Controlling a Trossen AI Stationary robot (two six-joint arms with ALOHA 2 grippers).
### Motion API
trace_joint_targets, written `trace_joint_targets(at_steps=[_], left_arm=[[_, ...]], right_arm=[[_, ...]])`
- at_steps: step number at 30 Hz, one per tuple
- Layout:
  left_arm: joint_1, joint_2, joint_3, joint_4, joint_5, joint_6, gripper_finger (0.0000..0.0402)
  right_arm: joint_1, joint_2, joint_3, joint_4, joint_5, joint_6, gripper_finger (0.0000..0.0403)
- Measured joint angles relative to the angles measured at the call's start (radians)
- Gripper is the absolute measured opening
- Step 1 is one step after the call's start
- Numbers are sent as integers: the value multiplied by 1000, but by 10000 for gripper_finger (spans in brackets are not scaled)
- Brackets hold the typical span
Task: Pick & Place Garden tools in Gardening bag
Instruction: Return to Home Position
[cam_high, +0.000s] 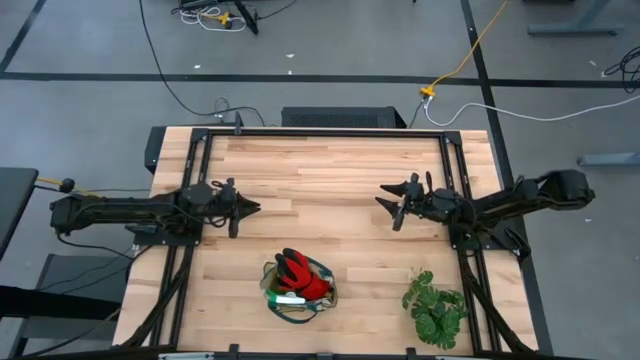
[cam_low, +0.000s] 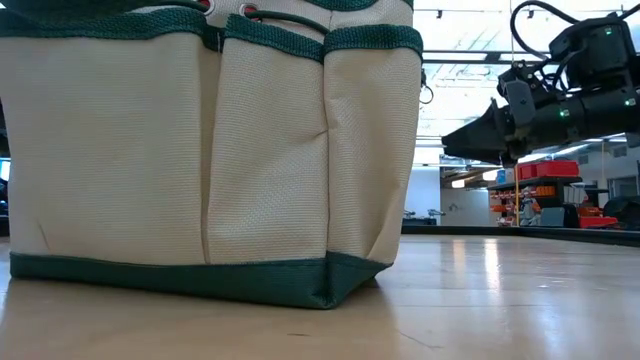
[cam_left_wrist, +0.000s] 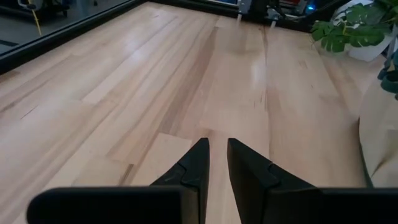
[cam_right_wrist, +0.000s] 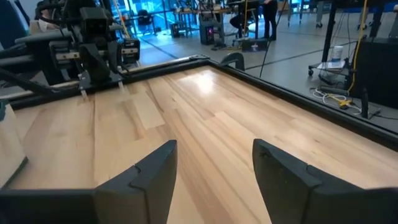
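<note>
The gardening bag runs off the low view's top and left edges.

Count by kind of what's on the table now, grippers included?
Gardening bag: 1
Red glove, in the bag: 1
Green-and-white item, in the bag: 1
Leafy plant: 1
Grippers: 2 (left gripper, right gripper)
Total: 6

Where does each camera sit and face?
High view: above the table, facing straight down; both arms show, left gripper and right gripper pointing inward.
Low view: at tabletop height beside the bag, facing across into the room; right gripper up right.
Left wrist view: past shut jaws, along the boards toward the plant.
Right wrist view: past open jaws, toward the left gripper.
Shared: bag in high and low; plant in high and left wrist.
</note>
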Motion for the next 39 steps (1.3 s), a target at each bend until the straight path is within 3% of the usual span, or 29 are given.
trace_joint_targets(at_steps=[8, 20, 24, 33, 39], left_arm=[[-25, -68, 0, -6, -3, 0, 62], [-123, -436, -1, -5, -3, 0, 62], [-141, -433, -1, 83, -5, 0, 62], [-177, -436, -1, 59, -11, 0, 62], [-179, -435, -1, 57, -11, 0, 62]], right_arm=[[-2, -226, -1, -109, 2, -1, 208], [-2, -680, -10, -154, 2, -1, 208], [-2, -816, -10, -154, 11, -1, 208], [-2, -1125, -10, -162, 11, -1, 208], [-2, -1134, -9, -47, 11, 4, 208]])
